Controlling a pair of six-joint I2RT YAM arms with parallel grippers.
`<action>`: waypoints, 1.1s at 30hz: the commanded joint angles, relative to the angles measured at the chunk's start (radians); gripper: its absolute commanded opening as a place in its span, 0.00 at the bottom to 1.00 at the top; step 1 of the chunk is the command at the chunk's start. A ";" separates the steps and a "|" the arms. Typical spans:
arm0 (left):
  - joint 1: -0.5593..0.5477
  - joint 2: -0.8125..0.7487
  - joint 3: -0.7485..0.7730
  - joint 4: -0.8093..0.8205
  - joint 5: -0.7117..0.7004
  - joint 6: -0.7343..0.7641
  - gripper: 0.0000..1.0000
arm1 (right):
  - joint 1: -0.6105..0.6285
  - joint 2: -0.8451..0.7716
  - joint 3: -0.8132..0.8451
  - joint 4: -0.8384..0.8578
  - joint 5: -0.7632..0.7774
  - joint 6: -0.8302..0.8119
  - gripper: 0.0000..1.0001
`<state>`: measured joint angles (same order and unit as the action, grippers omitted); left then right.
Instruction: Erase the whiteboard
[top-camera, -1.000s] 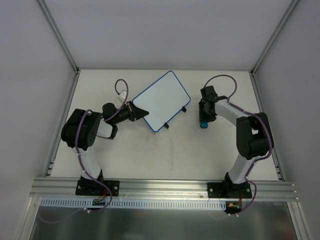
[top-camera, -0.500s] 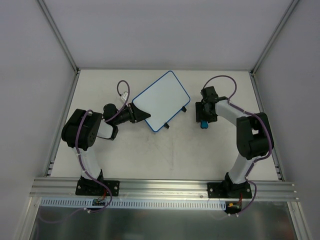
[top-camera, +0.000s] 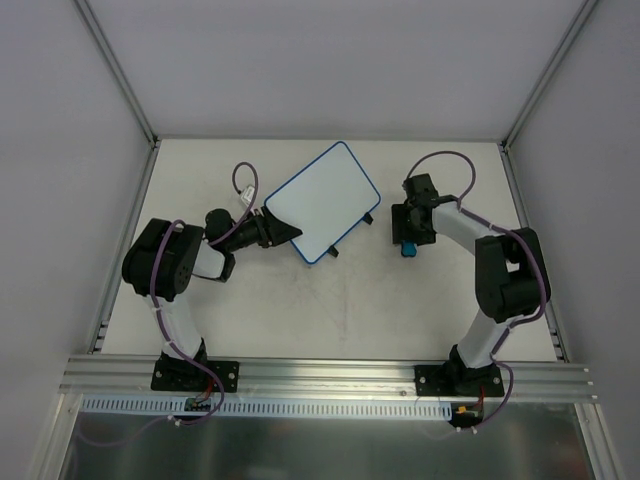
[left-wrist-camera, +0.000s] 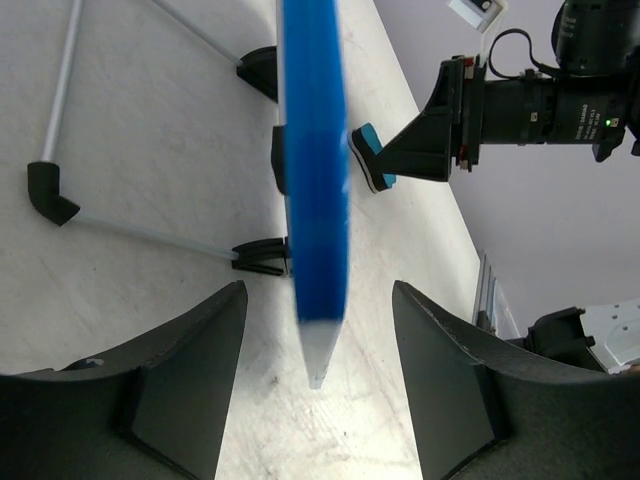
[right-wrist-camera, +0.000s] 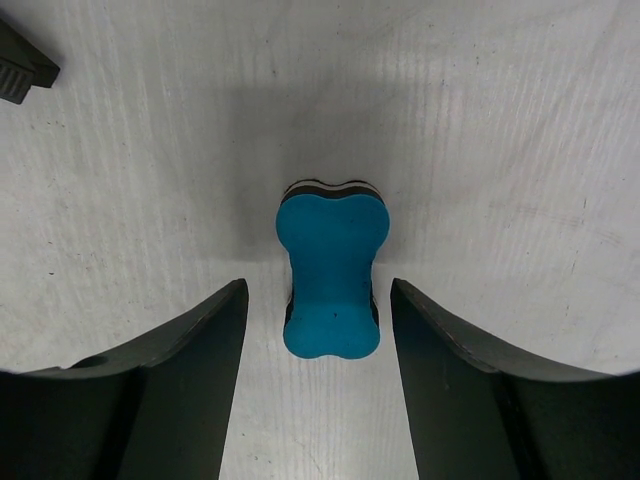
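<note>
The whiteboard (top-camera: 322, 203) sat slantwise on the far middle of the table (top-camera: 330, 310), between the two arms, and from above we saw no writing on its face. The left gripper (top-camera: 288, 232) straddled its near-left edge. In the wrist view the blue rim ran edge-on between the fingers (left-wrist-camera: 190, 400), and both stood clear of it, so that hand gripped nothing. The right gripper (top-camera: 407, 240) hung over the blue eraser (top-camera: 408, 250), which lay flat on the table between spread fingers that did not pinch it. We judged the wiping done and the letting-go in hand, though these views alone could not rule out a grasp about to form. To do it well, we thought the left arm should back straight out along the board's own plane, so neither finger would clip the rim and shift the board. The right arm should rise straight up, leaving the eraser undragged.
</note>
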<state>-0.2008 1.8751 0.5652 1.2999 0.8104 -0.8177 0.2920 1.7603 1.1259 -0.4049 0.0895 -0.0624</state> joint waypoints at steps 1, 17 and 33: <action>0.032 -0.048 -0.024 0.381 0.019 0.041 0.61 | -0.008 -0.070 -0.011 0.014 -0.002 -0.005 0.63; 0.113 -0.296 -0.246 0.328 -0.047 0.042 0.99 | -0.014 -0.367 -0.069 0.014 -0.063 -0.080 0.86; 0.124 -1.053 -0.183 -0.955 -0.447 0.451 0.99 | -0.013 -0.794 -0.457 0.293 -0.069 -0.060 0.99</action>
<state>-0.0711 0.8875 0.3641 0.5968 0.4847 -0.4671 0.2844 1.0084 0.6830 -0.2218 0.0364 -0.1234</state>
